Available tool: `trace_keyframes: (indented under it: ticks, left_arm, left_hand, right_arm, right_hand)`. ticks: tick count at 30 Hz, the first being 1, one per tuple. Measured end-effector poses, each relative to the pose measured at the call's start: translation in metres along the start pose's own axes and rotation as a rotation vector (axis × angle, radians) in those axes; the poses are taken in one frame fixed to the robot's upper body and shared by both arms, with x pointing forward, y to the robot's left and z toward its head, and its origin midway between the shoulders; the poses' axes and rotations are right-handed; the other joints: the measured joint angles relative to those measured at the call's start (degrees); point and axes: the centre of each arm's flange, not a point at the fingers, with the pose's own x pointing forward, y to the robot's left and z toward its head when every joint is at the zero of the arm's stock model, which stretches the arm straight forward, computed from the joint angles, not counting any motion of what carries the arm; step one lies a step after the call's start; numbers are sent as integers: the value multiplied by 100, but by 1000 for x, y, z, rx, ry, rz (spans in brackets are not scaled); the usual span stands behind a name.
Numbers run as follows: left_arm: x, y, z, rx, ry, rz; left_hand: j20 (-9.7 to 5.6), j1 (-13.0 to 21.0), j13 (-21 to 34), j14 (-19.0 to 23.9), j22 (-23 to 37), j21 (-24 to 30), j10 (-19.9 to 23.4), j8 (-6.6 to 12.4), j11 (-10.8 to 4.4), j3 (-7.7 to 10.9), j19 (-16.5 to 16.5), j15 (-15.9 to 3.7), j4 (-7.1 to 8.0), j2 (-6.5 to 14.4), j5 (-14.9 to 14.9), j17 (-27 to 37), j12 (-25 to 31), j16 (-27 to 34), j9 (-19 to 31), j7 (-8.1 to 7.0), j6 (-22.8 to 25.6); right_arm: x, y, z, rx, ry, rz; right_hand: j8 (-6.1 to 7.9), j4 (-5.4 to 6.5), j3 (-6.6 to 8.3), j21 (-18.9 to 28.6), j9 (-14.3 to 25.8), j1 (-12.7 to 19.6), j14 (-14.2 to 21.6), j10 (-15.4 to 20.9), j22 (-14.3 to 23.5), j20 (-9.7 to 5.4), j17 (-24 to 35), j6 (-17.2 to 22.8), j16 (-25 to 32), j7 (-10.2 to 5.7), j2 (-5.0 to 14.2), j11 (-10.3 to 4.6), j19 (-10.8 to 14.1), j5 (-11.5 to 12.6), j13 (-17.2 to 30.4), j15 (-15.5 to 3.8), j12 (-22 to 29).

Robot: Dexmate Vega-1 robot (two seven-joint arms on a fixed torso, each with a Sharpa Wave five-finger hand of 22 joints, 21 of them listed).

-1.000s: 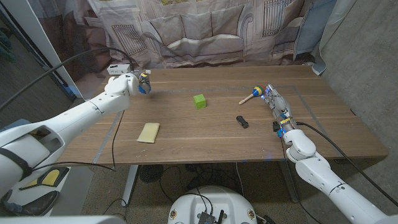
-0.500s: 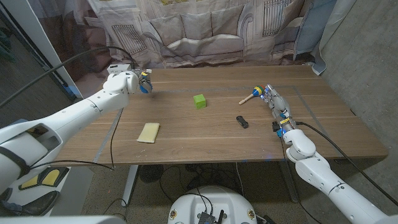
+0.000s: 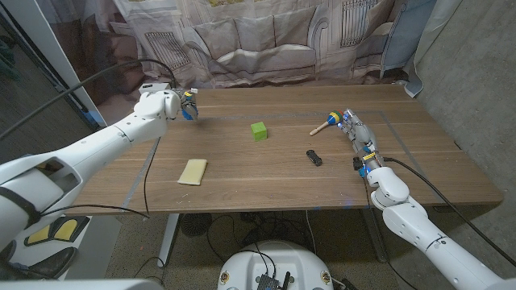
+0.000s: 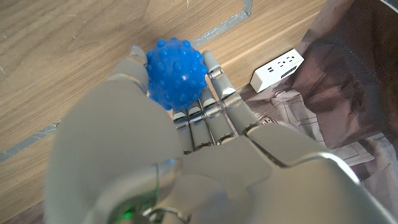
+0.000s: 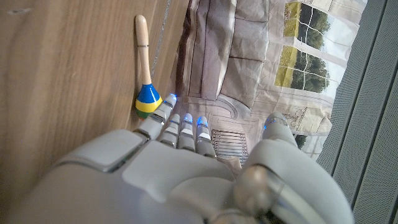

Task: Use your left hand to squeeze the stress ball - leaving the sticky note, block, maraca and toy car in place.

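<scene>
The left hand's fingers (image 4: 214, 102) are curling around the blue, knobbly stress ball (image 4: 176, 74), with the thumb side pressing on one flank and the other fingers lying along the opposite flank, so the ball is sitting gripped between them. The left hand (image 3: 171, 105) is holding it at the table's far left corner, near the back edge. The left wrist view is giving the ball's bumps and the closed-in fingers plainly, plus a white power strip (image 4: 277, 70) lying beyond the table edge; the head view is showing only a sliver of blue (image 3: 188, 112) at the fingertips, so the grip itself is hard to read there. The ball is round, so it is offering no long axis or pointing direction.

The right hand (image 3: 359, 136) is held stretched out above the table's right side, its fingers (image 5: 177, 127) reaching straight and close together, holding nothing. Just beyond its fingertips the maraca (image 5: 144, 72) is lying on the wood; the right wrist view is showing its yellow, blue and green head next to the fingertips and its pale handle pointing away from them, though contact cannot be told.

In the head view the maraca (image 3: 326, 124) is angling across the far right, the toy car (image 3: 314, 158) is sitting left of the right hand, the green block (image 3: 258, 130) is resting mid-table, and the yellow sticky note (image 3: 193, 171) is lying toward the near left on the wooden table (image 3: 266, 181).
</scene>
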Motion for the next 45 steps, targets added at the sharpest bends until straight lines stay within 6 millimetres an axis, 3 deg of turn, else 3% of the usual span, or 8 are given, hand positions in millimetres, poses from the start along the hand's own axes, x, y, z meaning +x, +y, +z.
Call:
trace_keyframes:
  ticks: [13, 26, 37, 45]
  left_arm:
    - [0, 1, 0, -1, 1, -6]
    - [1, 0, -1, -11, 3, 0]
    - [1, -2, 0, -20, 2, 15]
    - [-1, -2, 1, -26, -6, 44]
  left_hand:
    - [30, 30, 0, -41, 1, 0, 1, 0, 0, -5, -30, 41, -7, 28, 0, -13, 0, 0, 0, -15, -47]
    - [1, 325, 18, 43, 1, 0, 67, 72, -21, 229, 43, -43, -249, 321, 28, -98, 90, 24, -26, -13, 1]
    - [9, 530, 44, 130, 4, 27, 157, 116, -51, 335, 157, -1, -368, 400, 27, -125, 134, 68, -26, -27, 75]
    - [-51, 573, 87, 354, 16, 138, 374, 226, -124, 416, 360, 0, -462, 357, 74, -152, 244, 149, -11, -139, 330]
  right_arm:
    - [-2, -2, -2, 6, 1, -8]
    - [-2, -3, -3, 8, 2, -12]
    - [-1, -3, -3, 8, 2, -15]
    - [-2, -3, -2, 8, 1, -16]
  right_hand:
    - [0, 0, 0, 0, 0, 0, 0, 0, 0, 0, 0, 0, 0, 0, 0, 0, 0, 0, 0, 0, 0]
    - [0, 0, 0, 0, 0, 0, 0, 0, 1, 1, 1, 0, 0, 0, 0, 0, 0, 0, 0, 0, 0]
    - [0, 0, 0, 0, 0, 0, 0, 0, 1, 21, 1, 0, 0, 0, 0, 0, -21, 0, 0, 0, 0]
    - [0, 0, 0, 0, 0, 0, 0, 0, 1, 21, 1, 0, 0, 0, 0, 0, -21, 0, 0, 0, 0]
